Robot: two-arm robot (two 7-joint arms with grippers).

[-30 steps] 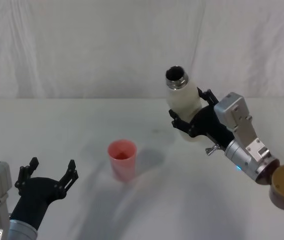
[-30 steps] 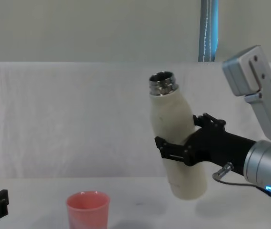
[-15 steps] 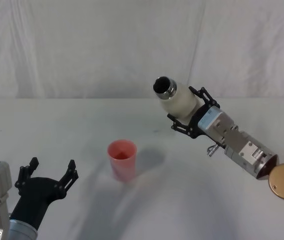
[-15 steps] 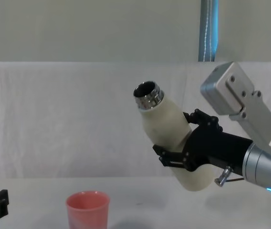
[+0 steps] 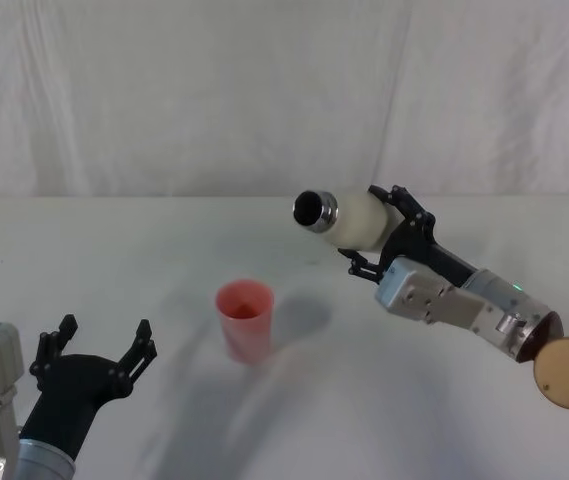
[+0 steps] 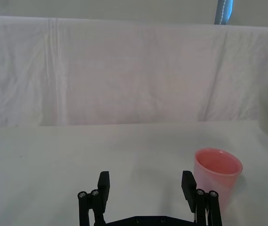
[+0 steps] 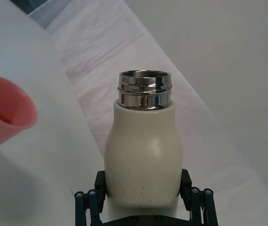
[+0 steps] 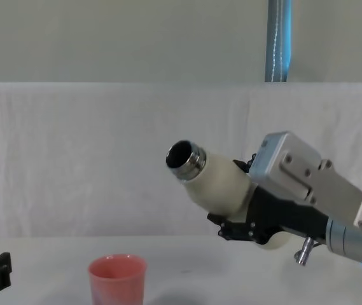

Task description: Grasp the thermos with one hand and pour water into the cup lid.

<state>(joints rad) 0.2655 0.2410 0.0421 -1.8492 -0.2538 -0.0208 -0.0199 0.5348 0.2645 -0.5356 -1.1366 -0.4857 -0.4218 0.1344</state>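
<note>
Cream-white, the thermos point(image 5: 349, 220) hangs clenched in the right gripper's point(image 5: 384, 240) jaws, tilted mid-pour at two o'clock of the cup lid point(image 5: 245, 318); next its mouth must reach above the rim, while the left gripper point(image 5: 92, 368) idles, jaws spread.

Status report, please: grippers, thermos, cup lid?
Right gripper shut on thermos, tilted toward cup lid. Left gripper open, idle. No water visible.

Right gripper point(image 7: 144, 207) clamps the thermos point(image 7: 144, 160); the cup lid point(image 7: 2, 110) sits below and left of its neck
</note>
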